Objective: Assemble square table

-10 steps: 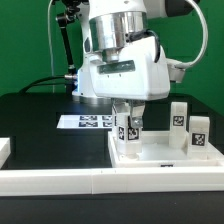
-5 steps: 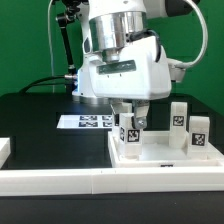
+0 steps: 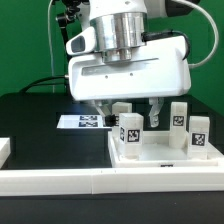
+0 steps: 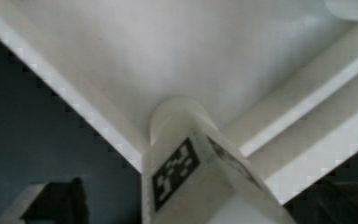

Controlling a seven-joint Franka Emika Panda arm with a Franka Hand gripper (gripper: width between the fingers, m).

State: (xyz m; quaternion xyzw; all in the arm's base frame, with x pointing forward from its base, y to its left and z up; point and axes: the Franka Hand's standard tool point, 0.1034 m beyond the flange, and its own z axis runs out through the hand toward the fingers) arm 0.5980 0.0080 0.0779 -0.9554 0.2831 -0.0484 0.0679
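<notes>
- Tool (image 3: 130,112) released, fingers (image 3: 155,113) spread either side of a leg (image 3: 129,129), not gripping it.
- That leg stands upright on the slab (image 3: 165,153), tag facing the camera.
- Two more legs (image 3: 179,117) (image 3: 199,133) upright toward the exterior view's right, on the same slab.
- Slab rests on the black surface (image 3: 40,120), just behind the border wall (image 3: 100,182).
- Marker board (image 3: 85,122) flat behind the slab.
- Wrist view: leg (image 4: 190,160) close up, tag visible.

The arm hangs straight down from above, wrist vertical, its broad white hand turned flat-on toward the exterior view. The gripper (image 3: 129,112) points downward with its two dark fingers (image 3: 154,113) spread wide apart, one on each side, gripping nothing between them
</notes>
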